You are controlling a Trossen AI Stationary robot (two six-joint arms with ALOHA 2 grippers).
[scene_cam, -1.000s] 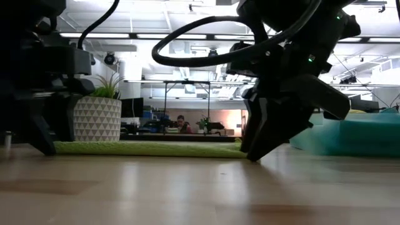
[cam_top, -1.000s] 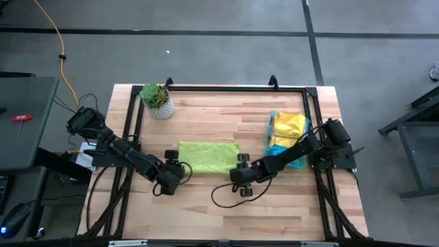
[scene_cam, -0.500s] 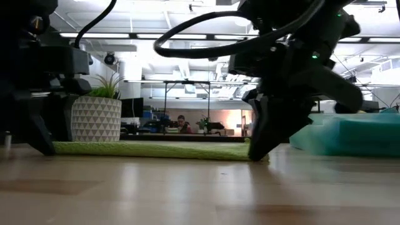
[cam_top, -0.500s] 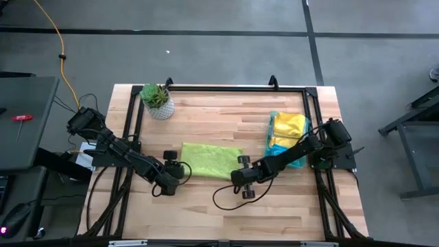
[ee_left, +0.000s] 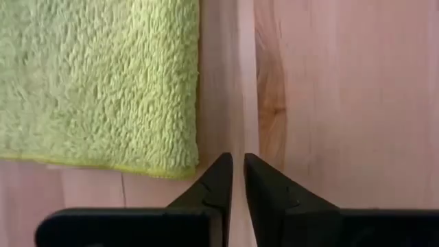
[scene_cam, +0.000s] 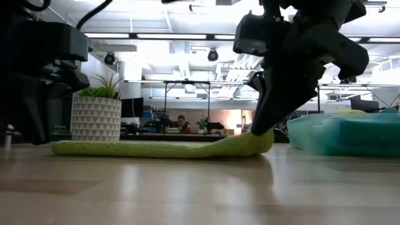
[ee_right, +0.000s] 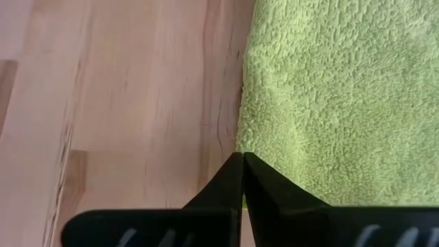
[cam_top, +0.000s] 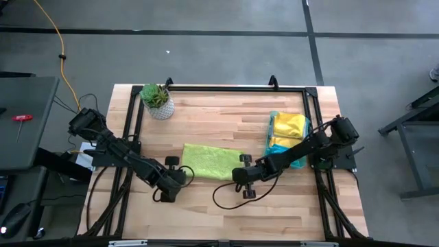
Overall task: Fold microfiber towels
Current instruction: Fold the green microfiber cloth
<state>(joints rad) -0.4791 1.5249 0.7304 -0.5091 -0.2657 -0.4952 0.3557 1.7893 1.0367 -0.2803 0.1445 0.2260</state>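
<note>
A lime green microfiber towel point(cam_top: 211, 162) lies on the wooden table near its middle. My right gripper point(cam_top: 240, 171) is shut on the towel's near right corner, which is raised point(scene_cam: 257, 141). The rest of the towel lies flat point(scene_cam: 125, 149). My left gripper point(cam_top: 180, 176) hangs just above the table beside the near left corner point(ee_left: 186, 165). Its fingers point(ee_left: 221, 180) are shut with only bare wood showing between them. More towels, yellow point(cam_top: 289, 125) and teal point(cam_top: 278, 145), sit in a tray at the right. My right gripper pinches the towel's near right corner point(ee_right: 248, 140) between its two fingertips. The fingers slant down from the table's right. The corner is lifted a little off the table while the rest of the towel stays flat on the wood.
A potted plant point(cam_top: 158, 101) in a white patterned pot stands at the far left. The translucent green tray point(cam_top: 271, 137) sits at the right, seen in the low view as a teal block point(scene_cam: 350, 134). A black frame point(cam_top: 226, 88) borders the table. Bare wood lies toward the near edge point(cam_top: 226, 213).
My right gripper has shut on the towel's near right corner and risen, lifting that corner. The towel has slid slightly toward the table's right and its left end stays flat. My left gripper has risen a little off the table without the towel.
</note>
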